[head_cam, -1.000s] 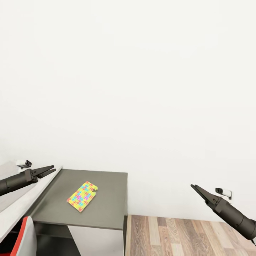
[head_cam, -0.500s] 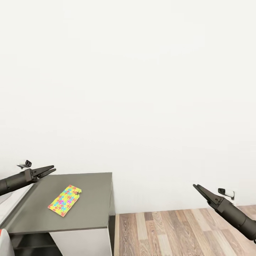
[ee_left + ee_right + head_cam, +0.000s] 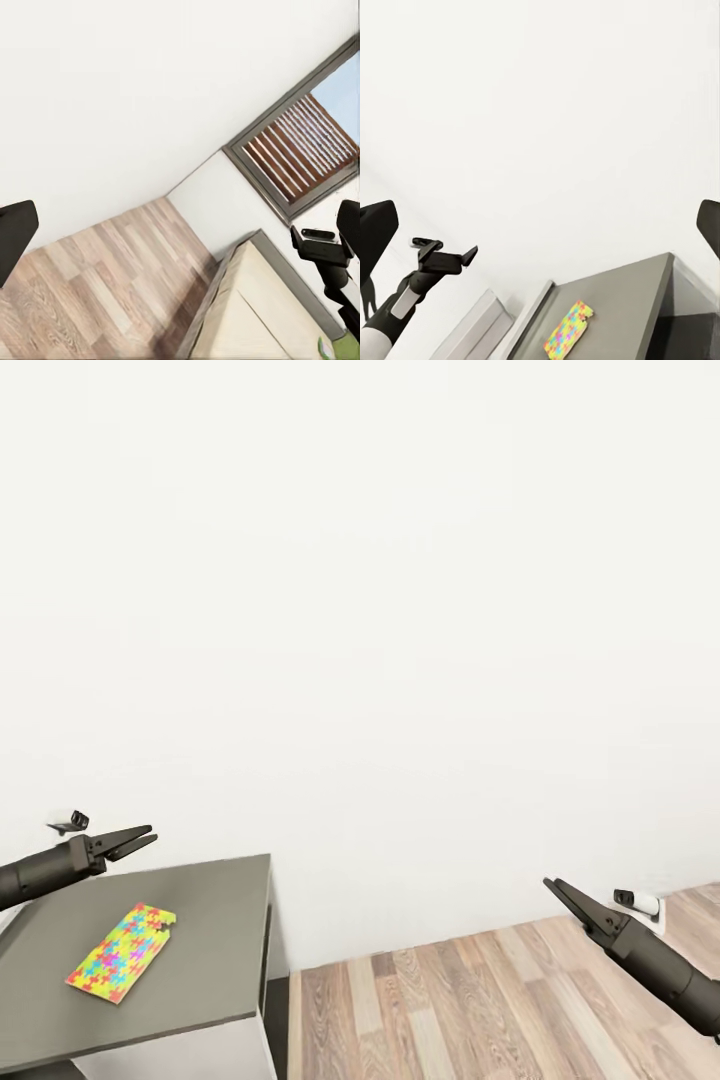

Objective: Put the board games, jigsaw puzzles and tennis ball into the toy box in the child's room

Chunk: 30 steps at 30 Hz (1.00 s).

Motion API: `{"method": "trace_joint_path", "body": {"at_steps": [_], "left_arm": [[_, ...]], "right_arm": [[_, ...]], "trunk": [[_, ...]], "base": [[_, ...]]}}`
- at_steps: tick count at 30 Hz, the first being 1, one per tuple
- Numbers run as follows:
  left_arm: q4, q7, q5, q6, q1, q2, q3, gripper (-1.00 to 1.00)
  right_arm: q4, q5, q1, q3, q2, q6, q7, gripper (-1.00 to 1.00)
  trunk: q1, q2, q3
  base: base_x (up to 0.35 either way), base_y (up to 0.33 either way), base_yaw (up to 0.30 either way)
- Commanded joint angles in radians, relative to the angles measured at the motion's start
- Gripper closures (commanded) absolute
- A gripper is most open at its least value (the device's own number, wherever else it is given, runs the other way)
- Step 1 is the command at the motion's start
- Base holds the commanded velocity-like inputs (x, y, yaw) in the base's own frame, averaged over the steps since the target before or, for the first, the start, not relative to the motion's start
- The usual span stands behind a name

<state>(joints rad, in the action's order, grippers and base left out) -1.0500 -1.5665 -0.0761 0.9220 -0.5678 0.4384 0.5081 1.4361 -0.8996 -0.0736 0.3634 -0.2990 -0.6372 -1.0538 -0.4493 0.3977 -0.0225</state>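
One jigsaw puzzle (image 3: 122, 951) lies flat on the low dark grey top of the table (image 3: 215, 920), at the head view's lower left. My left gripper (image 3: 148, 837) hovers open above that top's far left part, holding nothing. My right gripper (image 3: 548, 883) hangs open over the wooden floor far to the right, also holding nothing. The right wrist view looks back at the jigsaw puzzle (image 3: 570, 328), the table (image 3: 641, 289) and my left gripper (image 3: 472, 253). The toy box, board games and tennis ball are out of view.
A plain white wall rises behind the table. Wooden floor (image 3: 470, 1000) spreads right of the table's end panel. The left wrist view has a window with slatted blinds (image 3: 300, 146) and a low beige block with a grey edge (image 3: 259, 300), apparently the bed.
The whole head view has swung right, so table and puzzle now sit further left in the picture and more floor shows. Both arms keep the same pose.
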Motion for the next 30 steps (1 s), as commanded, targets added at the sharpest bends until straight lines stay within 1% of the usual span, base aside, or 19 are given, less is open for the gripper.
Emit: {"method": "trace_joint_path", "body": {"at_steps": [1,15,18,22,26,30], "left_arm": [[-0.001,-0.004,0.001,0.01,-0.001,0.0,0.0,-1.0],[-0.001,-0.004,0.001,0.01,-0.001,0.0,-0.001,-1.0],[-0.001,-0.004,0.001,0.01,-0.001,-0.001,0.0,-1.0],[-0.001,-0.004,0.001,0.01,0.0,0.0,0.0,-1.0],[-0.001,-0.004,0.001,0.01,0.0,0.0,-0.001,-1.0],[-0.001,-0.004,0.001,0.01,-0.001,0.0,0.0,-1.0]], "right_arm": [[0.0,-0.005,-0.001,0.0,0.0,-0.007,0.0,-1.0],[-0.016,-0.005,-0.002,0.0,0.0,-0.007,0.0,-1.0],[-0.017,-0.005,-0.002,0.013,0.0,-0.009,0.001,-1.0],[-0.029,-0.006,-0.002,0.019,0.0,-0.011,0.001,-1.0],[-0.046,-0.007,-0.002,0.024,-0.001,-0.013,0.0,-1.0],[-0.051,-0.007,-0.002,0.038,0.0,-0.015,0.001,-1.0]], "trunk": [[-0.001,0.002,-0.002],[-0.001,0.002,0.007],[-0.001,0.002,0.008],[-0.001,0.002,0.008],[-0.001,0.002,0.008],[-0.001,0.002,0.008]], "base": [[-0.099,-0.001,-0.28],[-0.282,-0.008,-0.272],[-0.232,-0.147,-0.084],[-0.197,-0.216,-0.061],[-0.122,-0.201,-0.21],[-0.027,-0.061,-0.265]]}}
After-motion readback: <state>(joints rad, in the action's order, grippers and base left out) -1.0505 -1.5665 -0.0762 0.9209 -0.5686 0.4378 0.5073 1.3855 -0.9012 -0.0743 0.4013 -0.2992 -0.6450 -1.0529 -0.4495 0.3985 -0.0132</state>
